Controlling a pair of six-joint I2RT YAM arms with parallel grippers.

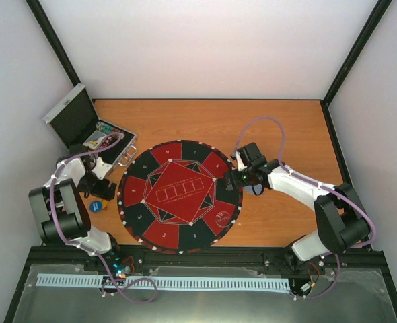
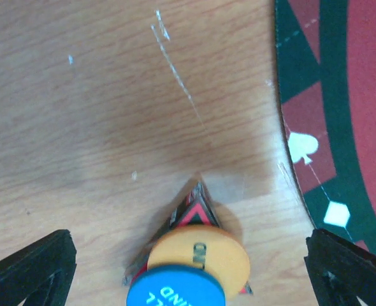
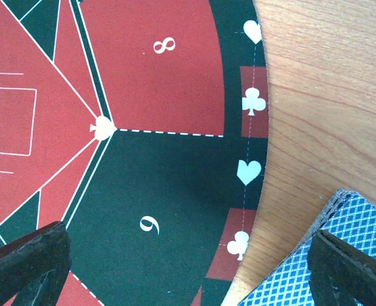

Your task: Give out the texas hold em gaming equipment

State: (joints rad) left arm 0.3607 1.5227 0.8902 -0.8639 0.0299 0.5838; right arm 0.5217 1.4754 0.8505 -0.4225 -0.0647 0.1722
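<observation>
Round red-and-black mat, its numbered wedges ringing a central octagon with five outlined card boxes, lies flat on the wooden tabletop. Just beside its far-left edge, a silver, black-lined case stands open, lid raised.

Plain white walls close in an orange-brown wooden surface. Black posts run up the corners under soft even light.

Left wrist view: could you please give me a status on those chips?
Left gripper open, straddling stacked blue round chip, orange round chip, dark triangular marker. Right gripper open, empty, near blue-patterned card deck. Nothing blocking.
</observation>
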